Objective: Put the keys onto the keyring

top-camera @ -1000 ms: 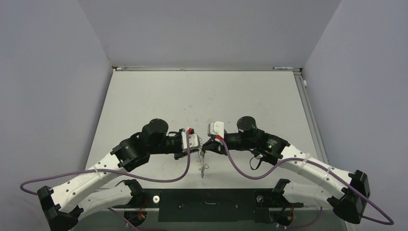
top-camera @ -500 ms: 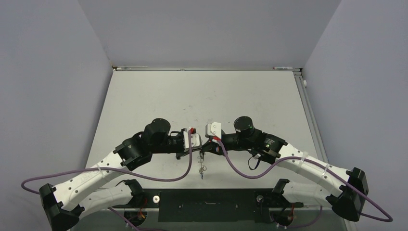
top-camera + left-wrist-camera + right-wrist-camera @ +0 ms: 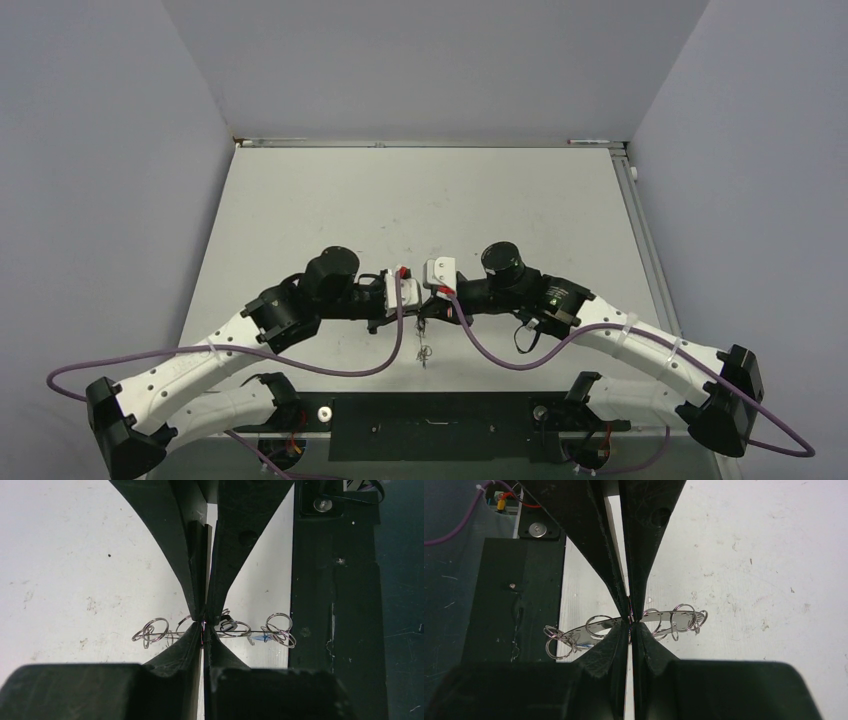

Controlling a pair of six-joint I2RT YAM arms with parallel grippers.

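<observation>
Grey metal, flat and fringed with wire loops (image 3: 152, 630): the keyring (image 3: 659, 615) sits between my two arms, over the near part of the table (image 3: 330, 200), with its blue tag (image 3: 261, 638) towards one end. My left gripper (image 3: 203, 629) and right gripper (image 3: 630, 622) meet tip to tip on it, each pressed together and pinching the band from opposite sides. I cannot pick out the key among the loops, so I judge the threading unconfirmed.

Top view: high, rear-set, looking down on table (image 3: 300, 200). Wrist views: close, facing each other, sharing keyring (image 3: 599, 624).
</observation>
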